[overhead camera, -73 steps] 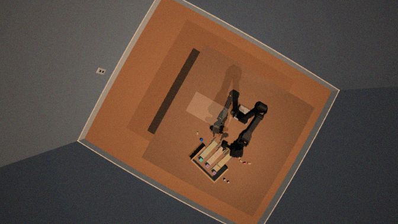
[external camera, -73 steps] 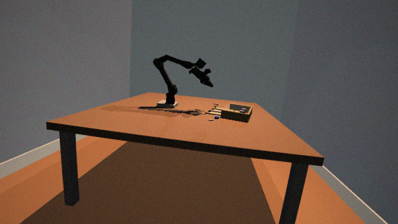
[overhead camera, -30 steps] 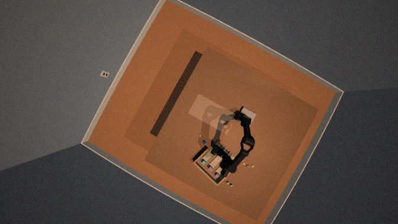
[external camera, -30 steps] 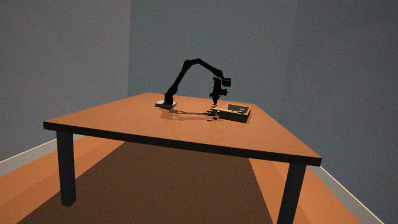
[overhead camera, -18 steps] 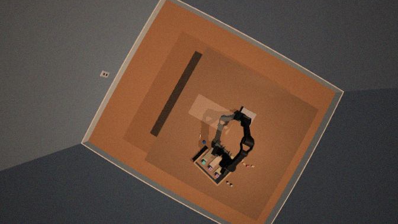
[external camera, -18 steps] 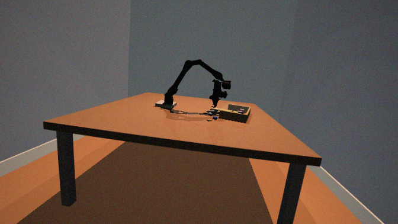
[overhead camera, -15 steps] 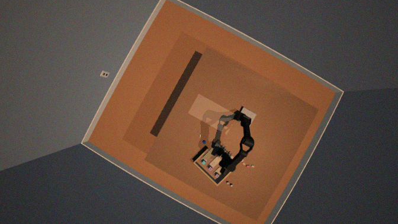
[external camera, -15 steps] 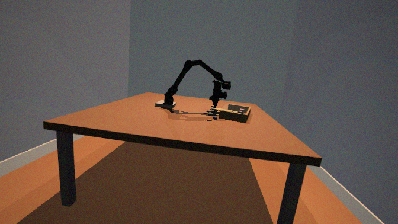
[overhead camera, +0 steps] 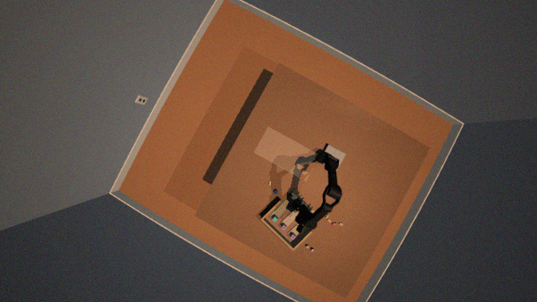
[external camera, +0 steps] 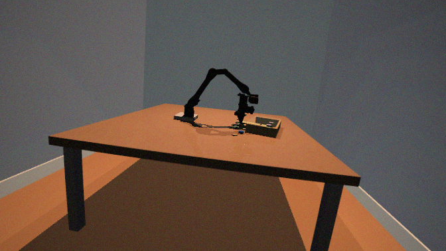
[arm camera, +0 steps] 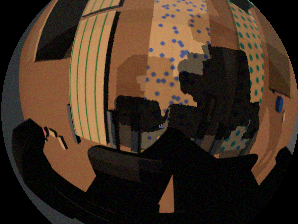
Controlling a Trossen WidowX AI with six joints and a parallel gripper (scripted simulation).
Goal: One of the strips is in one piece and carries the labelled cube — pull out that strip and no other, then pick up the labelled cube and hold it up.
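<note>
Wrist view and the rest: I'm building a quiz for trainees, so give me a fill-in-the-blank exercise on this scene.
1. In the wrist view, the middle strip carries blue ____.
2. The strip to its left is marked with green ____.
3. The gripper has its fingers ____, low over the table beside the tray.
4. On the wall above the arm hangs a round ____.

Missing words: dots; stripes; shut; clock
</note>
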